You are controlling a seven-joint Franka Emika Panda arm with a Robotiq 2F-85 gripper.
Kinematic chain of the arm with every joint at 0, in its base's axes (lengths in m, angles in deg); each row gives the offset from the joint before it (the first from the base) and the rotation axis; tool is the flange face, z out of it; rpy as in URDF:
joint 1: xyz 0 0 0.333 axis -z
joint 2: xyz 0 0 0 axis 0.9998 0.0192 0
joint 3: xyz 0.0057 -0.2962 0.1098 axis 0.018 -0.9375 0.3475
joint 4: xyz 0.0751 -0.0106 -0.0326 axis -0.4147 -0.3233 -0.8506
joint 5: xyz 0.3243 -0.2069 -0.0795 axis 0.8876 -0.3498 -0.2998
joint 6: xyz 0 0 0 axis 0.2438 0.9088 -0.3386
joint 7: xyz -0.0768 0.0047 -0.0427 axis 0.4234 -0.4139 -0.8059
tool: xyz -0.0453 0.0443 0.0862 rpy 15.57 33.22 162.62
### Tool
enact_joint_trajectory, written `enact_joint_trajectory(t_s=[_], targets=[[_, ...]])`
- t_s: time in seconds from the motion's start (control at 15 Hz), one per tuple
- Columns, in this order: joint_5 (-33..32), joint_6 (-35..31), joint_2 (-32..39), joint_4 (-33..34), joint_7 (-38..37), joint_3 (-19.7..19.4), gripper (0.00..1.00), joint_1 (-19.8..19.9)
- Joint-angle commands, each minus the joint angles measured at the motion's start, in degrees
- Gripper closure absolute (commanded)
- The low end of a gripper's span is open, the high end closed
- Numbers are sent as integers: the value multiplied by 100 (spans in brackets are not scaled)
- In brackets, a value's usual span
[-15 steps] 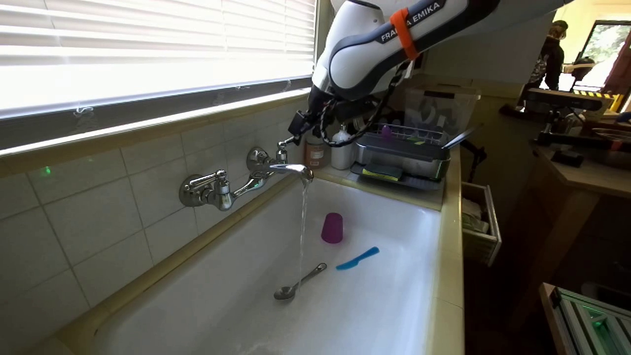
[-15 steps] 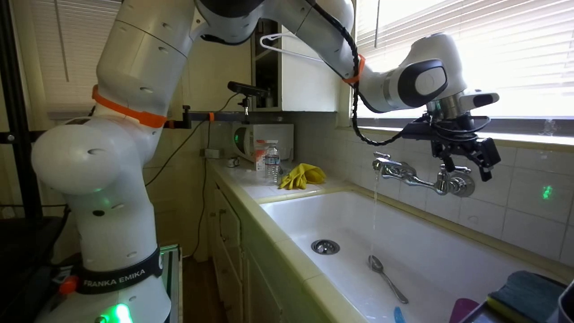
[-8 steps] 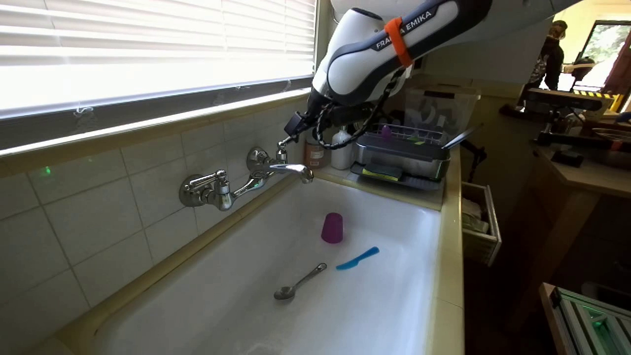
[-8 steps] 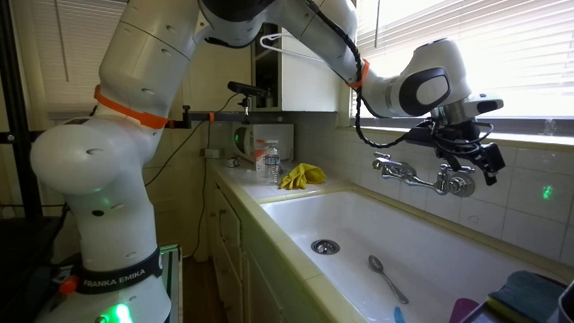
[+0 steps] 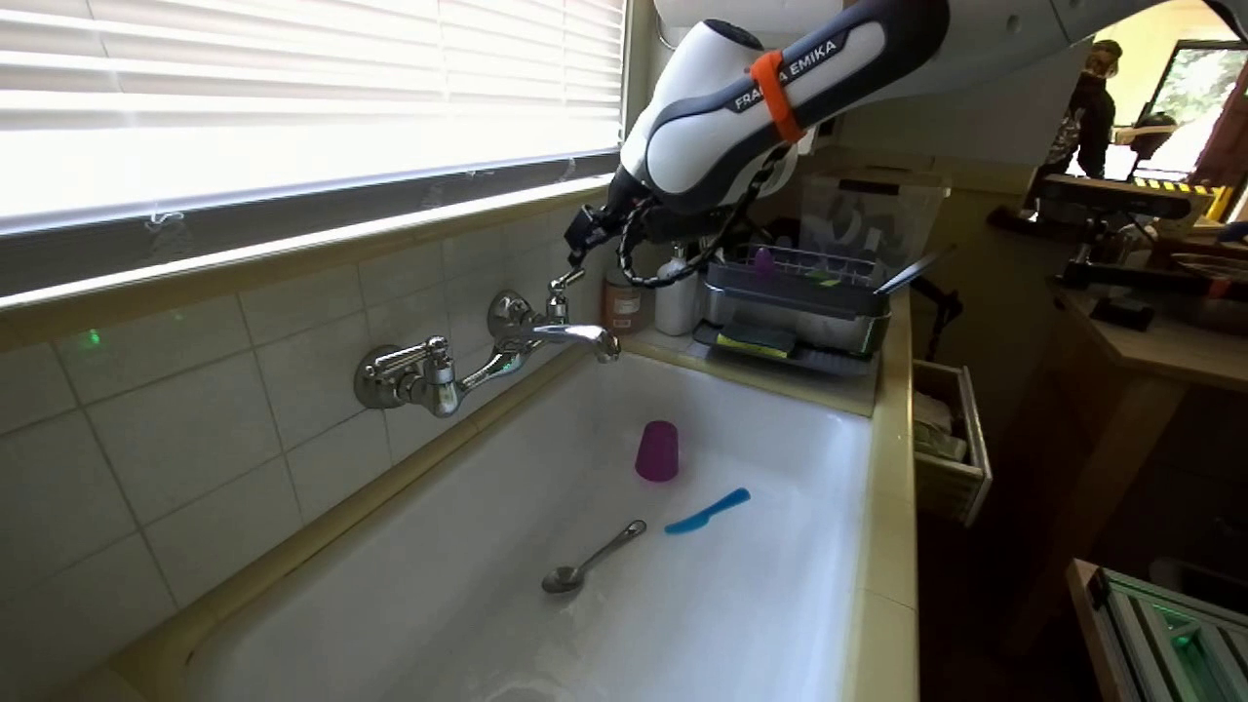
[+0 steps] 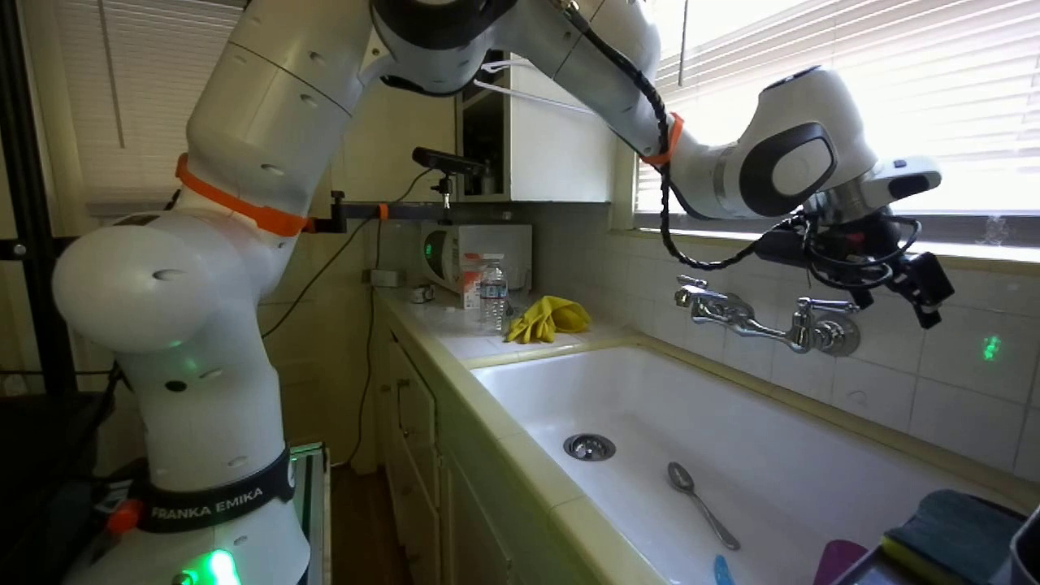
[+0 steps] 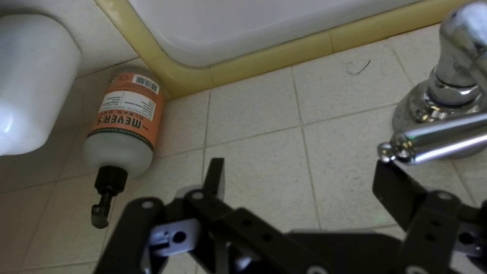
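Fingers [image 7: 395, 194] spread wide with nothing between them, I hang beside the chrome faucet handle [image 7: 445, 139] on the tiled wall [image 7: 258, 114]; its rounded tip meets one fingertip in the wrist view, though whether they truly touch I cannot tell. Were I to swing that way, the finger could knock the handle and send water into the white sink [image 5: 770, 419]. Were I to drift the opposite way, my other finger could bump the orange-labelled soap bottle [image 7: 123, 110] near the sink's corner and tip it over, since it stands close by. Compared with a second ago, the thin stream below the spout [image 5: 575, 334] is gone, and my wrist [image 6: 861, 236] sits farther right in an exterior view. The metal spoon [image 5: 564, 580], blue knife [image 5: 707, 512] and purple cup [image 5: 658, 451] rest in the sink just as they did then.
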Motion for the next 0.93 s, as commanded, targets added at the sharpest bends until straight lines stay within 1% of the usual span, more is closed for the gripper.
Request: enact_joint_trajectory(t_s=[0.0, 0.07, 0.27, 0.4, 0.6, 0.73, 0.87], targets=[[4, 370, -250, -183, 178, 19, 0, 87], [-22, 514, -357, -257, 251, 18, 0, 102], [-323, 846, -581, -444, 191, -202, 0, -8], [-497, 1098, -722, -561, 164, -280, 0, -40], [-590, 1464, -962, -785, 262, -249, 0, 2], [-603, 1452, -1104, -991, 331, -215, 0, 16], [-350, 1518, -1246, -1168, 582, -79, 0, 99]])
